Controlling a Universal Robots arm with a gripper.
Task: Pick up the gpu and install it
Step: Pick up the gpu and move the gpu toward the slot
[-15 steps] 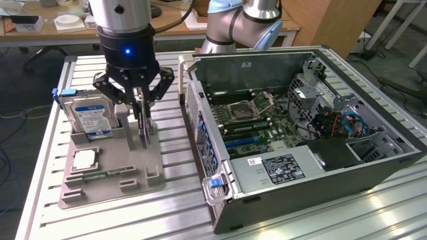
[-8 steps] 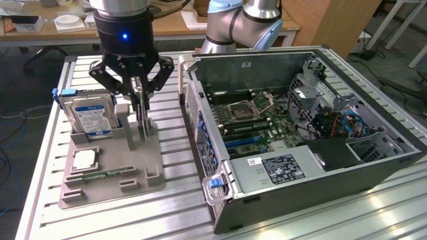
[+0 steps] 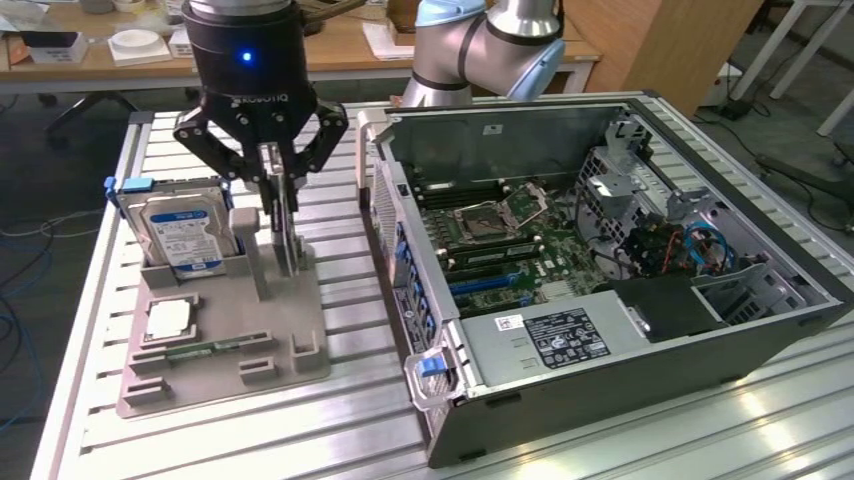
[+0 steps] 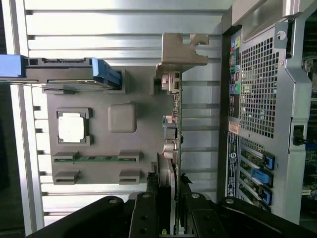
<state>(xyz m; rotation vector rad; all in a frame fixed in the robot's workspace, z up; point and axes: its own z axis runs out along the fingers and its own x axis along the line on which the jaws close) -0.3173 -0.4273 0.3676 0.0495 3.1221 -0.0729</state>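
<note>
Gripper [image 3: 278, 205] [image 4: 171, 198]: black, linked metal fingers drawn narrow and pinched on the top edge of the gpu [image 3: 286, 245] [image 4: 173, 134], one finger on each face.

Gpu stands on edge, upright, in the far right part of a grey holder tray [image 3: 287, 330] [image 4: 143, 144], on the exterior view's left of the open computer case [image 3: 601, 260] [image 4: 257, 94]. It is thin, dark and flat. From the wrist it reads as a slim strip with small connectors along it and a dull bent metal bracket [image 4: 182, 49] at the end away from the gripper. Cannot tell if its lower edge still sits in the slot.

Tray: matte moulded grey with blocky raised posts. It also carries a boxy hard drive [image 3: 180, 230] with a blue-white label, standing upright; a square silvery chip [image 3: 168, 320] [image 4: 73, 127] lying flat; and a slim green memory stick [image 3: 220, 347] [image 4: 94, 158] near the front.

Tabletop [image 3: 334, 420] [image 4: 124, 22]: ribbed aluminium slats, shiny.

Case: dark sheet metal, side panel off, green board and cables showing, perforated rear grille.
</note>
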